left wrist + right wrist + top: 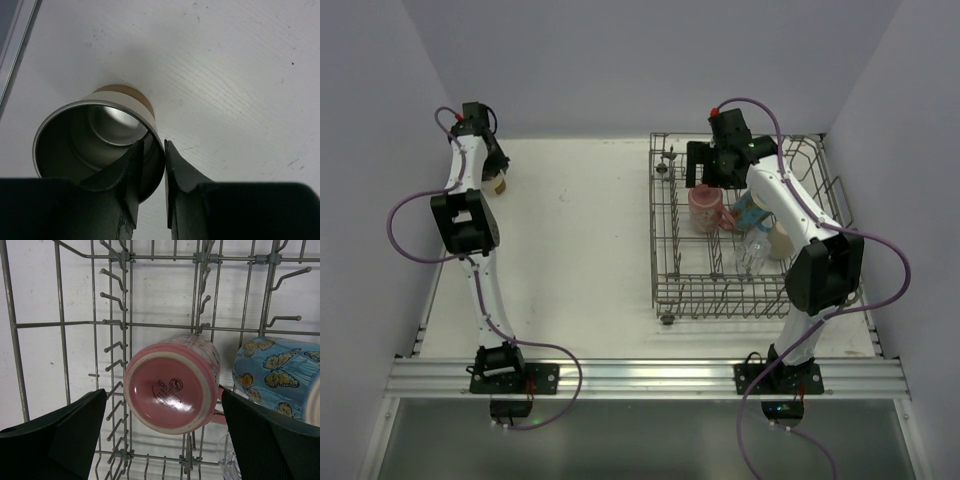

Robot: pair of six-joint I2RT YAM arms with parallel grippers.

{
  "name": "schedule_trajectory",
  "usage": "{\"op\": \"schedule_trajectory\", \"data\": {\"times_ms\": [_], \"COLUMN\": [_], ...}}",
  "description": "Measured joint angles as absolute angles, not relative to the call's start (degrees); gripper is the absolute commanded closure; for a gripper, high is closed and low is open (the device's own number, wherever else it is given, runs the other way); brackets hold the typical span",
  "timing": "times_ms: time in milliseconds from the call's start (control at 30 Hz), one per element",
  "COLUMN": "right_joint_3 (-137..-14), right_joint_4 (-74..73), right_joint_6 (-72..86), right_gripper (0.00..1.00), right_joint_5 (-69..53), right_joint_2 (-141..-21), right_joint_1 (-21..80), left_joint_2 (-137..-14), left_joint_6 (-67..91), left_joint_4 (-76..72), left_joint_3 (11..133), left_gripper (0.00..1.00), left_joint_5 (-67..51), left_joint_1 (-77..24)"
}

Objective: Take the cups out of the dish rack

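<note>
The tan cup (95, 135) with a cream rim stands upright at the far left of the table (498, 185). My left gripper (154, 150) is opening at its rim, one finger inside and one outside (490, 172). The grey wire dish rack (662, 290) stands on the right. In it a pink patterned mug (172, 385) lies base up (708, 210), with a blue butterfly mug (275, 370) to its right. A clear glass tumbler (755, 252) and a plain beige cup (781, 240) lie nearer. My right gripper (164, 395) is open above the pink mug, a finger on each side, not touching it.
Upright tines (112, 347) rise around the pink mug, and rack wires (60, 325) cross the far side. The white tabletop (580, 240) lies between the arms. Walls close in the table at the back and both sides.
</note>
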State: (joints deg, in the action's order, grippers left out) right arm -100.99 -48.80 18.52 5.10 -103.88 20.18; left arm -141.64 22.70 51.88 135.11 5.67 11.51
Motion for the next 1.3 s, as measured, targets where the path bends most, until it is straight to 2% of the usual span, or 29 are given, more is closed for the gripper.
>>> {"op": "schedule_trajectory", "data": {"times_ms": [233,367,500,800,1300], "right_joint_3": [-101.3,-101.2,-101.0,-101.3,-98.5], "right_joint_4": [-49.0,-48.8,-48.6,-50.6,-51.8], "right_joint_6": [18.3,17.0,15.0,5.4,-8.0], "right_gripper": [0.01,0.01,0.01,0.01,0.01], "right_joint_5": [5.2,5.0,4.2,0.6,-4.6], "right_joint_2": [-103.9,-103.9,-103.7,-103.7,-102.8], "right_joint_1": [20.2,20.2,20.2,20.2,20.2], "left_joint_2": [-142.8,-142.8,-142.8,-140.7,-126.5], "left_joint_6": [22.9,22.9,23.1,23.3,24.9], "left_joint_4": [51.8,51.4,50.5,50.3,48.5], "left_joint_3": [135.1,135.1,135.1,135.1,133.7], "left_gripper": [0.58,0.39,0.26,0.21,0.18], "left_joint_5": [4.7,3.8,2.6,-0.1,-8.3], "left_joint_1": [11.8,11.9,11.9,12.0,12.0]}}
